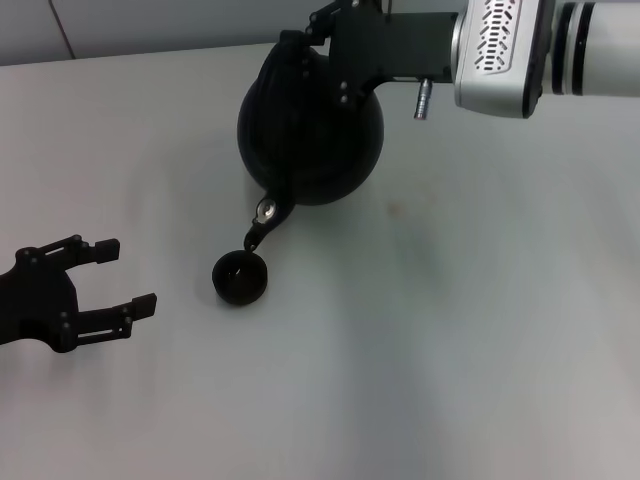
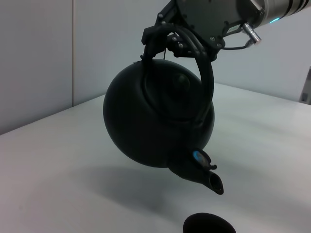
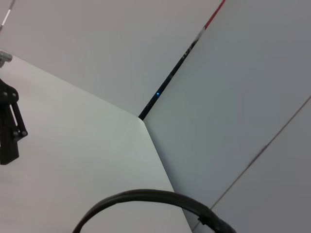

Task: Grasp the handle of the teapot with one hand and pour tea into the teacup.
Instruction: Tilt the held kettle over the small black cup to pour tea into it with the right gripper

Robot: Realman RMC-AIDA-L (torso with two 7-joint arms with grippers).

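My left gripper: lower left of the head view, low over the white table, fingers spread wide, holding nothing.
Teacup: just left of centre, upright on the table, well apart from my left gripper.
Teapot: upper centre, lifted and tipped, spout pointing down just above the teacup's rim.
Handle: arched over the teapot's top.
My right gripper: upper right of centre, pinching the handle.
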